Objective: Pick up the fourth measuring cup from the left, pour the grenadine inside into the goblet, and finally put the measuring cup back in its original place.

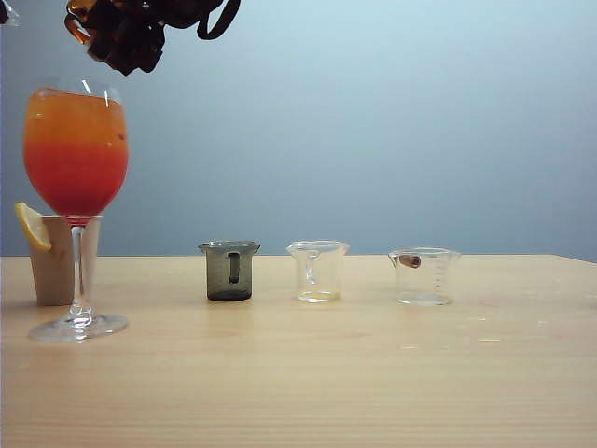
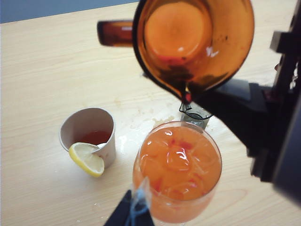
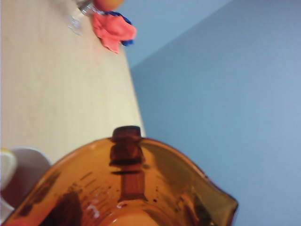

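Amber fourth measuring cup (image 2: pixel 195 44) clamped in my right gripper (image 1: pixel 126 37) jaws, tipped spout-down so grenadine (image 2: pixel 187 97) drips into goblet (image 2: pixel 178 172) right below | left gripper (image 2: pixel 129 214) above goblet rim, jaws' state unclear

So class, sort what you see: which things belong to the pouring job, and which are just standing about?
Part of the job:
- amber cup, tipped over the glass in the right gripper
- red syrup
- goblet

Standing about:
- grey cup
- two clear cups
- beige holder with lemon slice
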Controlling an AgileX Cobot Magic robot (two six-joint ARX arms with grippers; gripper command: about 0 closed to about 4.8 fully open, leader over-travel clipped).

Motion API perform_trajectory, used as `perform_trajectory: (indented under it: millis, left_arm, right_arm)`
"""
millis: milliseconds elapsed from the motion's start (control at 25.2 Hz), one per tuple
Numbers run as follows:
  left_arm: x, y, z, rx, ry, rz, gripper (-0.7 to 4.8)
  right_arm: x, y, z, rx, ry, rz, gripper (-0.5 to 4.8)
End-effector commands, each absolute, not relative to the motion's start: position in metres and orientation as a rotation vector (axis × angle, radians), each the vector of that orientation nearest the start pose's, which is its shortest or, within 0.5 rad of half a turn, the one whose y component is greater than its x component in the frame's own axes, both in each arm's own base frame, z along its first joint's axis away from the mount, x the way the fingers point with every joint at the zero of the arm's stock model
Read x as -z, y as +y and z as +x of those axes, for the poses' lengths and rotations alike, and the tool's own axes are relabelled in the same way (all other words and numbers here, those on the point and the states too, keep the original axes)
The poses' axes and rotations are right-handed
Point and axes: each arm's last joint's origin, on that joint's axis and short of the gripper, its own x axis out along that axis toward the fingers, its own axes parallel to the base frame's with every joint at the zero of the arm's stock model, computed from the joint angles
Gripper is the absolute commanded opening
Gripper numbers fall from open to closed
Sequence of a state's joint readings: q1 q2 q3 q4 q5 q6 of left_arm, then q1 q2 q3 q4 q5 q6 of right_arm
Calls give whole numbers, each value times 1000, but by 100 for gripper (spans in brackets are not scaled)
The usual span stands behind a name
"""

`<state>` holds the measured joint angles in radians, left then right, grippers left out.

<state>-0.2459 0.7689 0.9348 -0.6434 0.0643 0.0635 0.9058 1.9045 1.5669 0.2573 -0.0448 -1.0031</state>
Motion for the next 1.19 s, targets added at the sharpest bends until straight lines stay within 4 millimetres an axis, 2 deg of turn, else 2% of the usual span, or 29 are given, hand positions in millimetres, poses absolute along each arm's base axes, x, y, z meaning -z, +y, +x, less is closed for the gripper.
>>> perform_trajectory:
  millis: [40, 158, 436, 673, 792, 990, 1069, 1149, 1188]
  left_arm:
    - [-344, -38, 143, 324, 452, 108, -4]
    - [-344, -38, 143, 324, 452, 108, -4]
    - [-344, -38, 143, 324, 452, 107, -4]
    - [-344, -38, 143, 324, 452, 107, -4]
    - [-344, -38, 143, 324, 452, 108, -4]
    - [-344, -38, 143, 324, 452, 107, -4]
    - [-344, -38, 143, 324, 452, 107, -4]
    - [-344, -38, 143, 324, 452, 108, -4]
    - [-344, -38, 143, 324, 452, 107, -4]
  right_arm:
    - [-331, 354, 278, -989, -398, -793, 169]
    - [-333, 351, 280, -1026, -365, -718, 170]
    - [-333, 351, 279, -1044, -338, -676, 170]
    - [-333, 342, 287, -1047, -202, -513, 170]
    - [-337, 327, 299, -1028, -135, -406, 172]
    - [-349, 300, 313, -934, -68, -349, 272]
    - [-352, 285, 321, -901, -27, -307, 275]
    - [-351, 280, 323, -892, 1, -299, 275]
    - [-352, 265, 330, -871, 23, -260, 275]
